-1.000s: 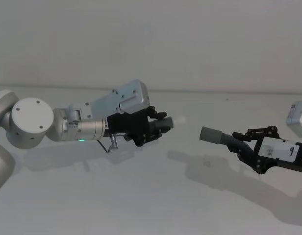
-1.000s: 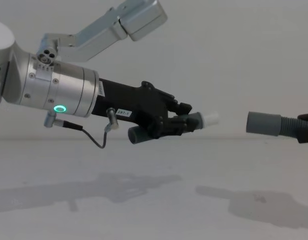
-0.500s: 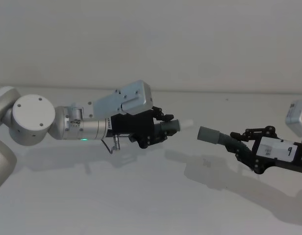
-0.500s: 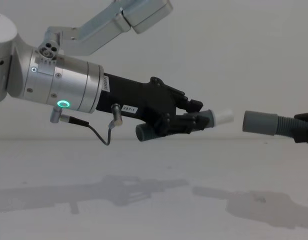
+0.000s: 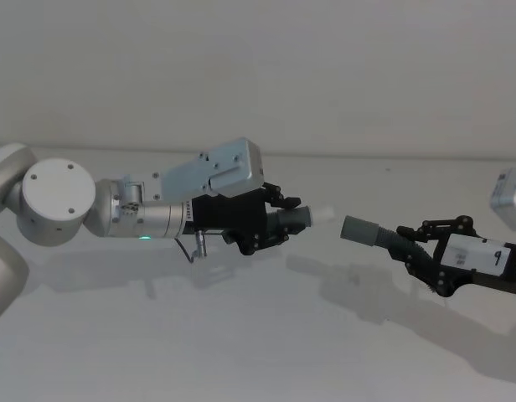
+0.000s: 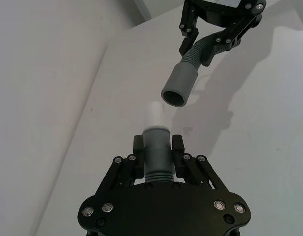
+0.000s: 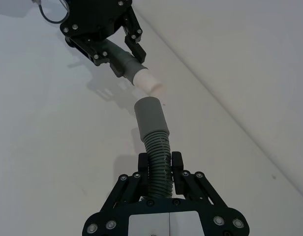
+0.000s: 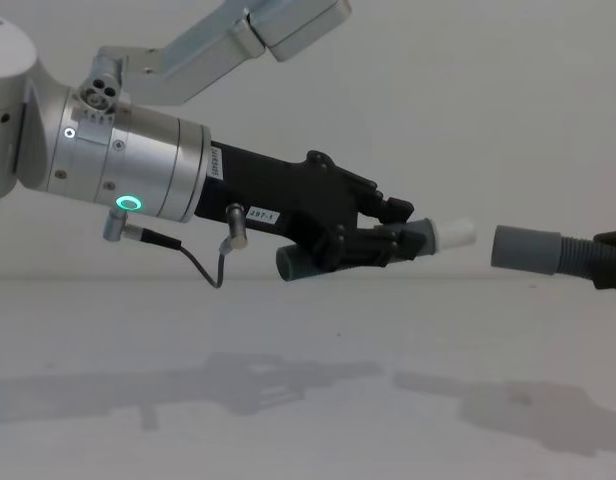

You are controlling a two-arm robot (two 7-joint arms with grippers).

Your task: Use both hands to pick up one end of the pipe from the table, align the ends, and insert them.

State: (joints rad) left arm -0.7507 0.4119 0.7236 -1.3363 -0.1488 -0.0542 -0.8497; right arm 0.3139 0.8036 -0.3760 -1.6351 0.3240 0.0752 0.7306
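Misalignment threatens: left black two-finger claw [image 8: 383, 240], clamped on the short grey hose piece with white tip [image 8: 456, 233], may miss the open grey cuff [image 8: 525, 249] of the ribbed hose clamped in the right black claw [image 5: 421, 247]

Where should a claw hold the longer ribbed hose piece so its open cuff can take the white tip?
Grip the longer hose piece on its ribbed body behind the smooth cuff, coming from the rear end, fingers on opposite sides. That is how the right claw has it: the cuff's open mouth stays free. The left claw holds the shorter piece likewise, its white tip clear.
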